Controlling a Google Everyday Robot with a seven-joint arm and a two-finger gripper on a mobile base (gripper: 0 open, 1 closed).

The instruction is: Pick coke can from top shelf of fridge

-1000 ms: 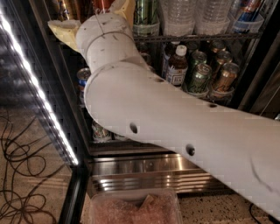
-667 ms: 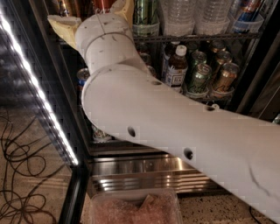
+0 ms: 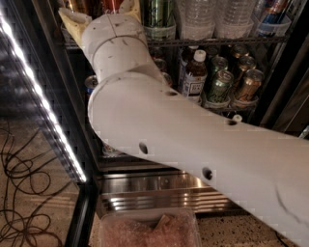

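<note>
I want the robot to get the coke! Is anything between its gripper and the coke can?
Nothing visible is. The gripper is up at the top shelf, right by the coke can, which peeks out red at the picture's top edge. The arm hides much there.

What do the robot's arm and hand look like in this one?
The arm is a thick, smooth white tube with small dark round holes and a segmented cylindrical wrist. The hand, up at the top shelf, is pale cream-yellow.
</note>
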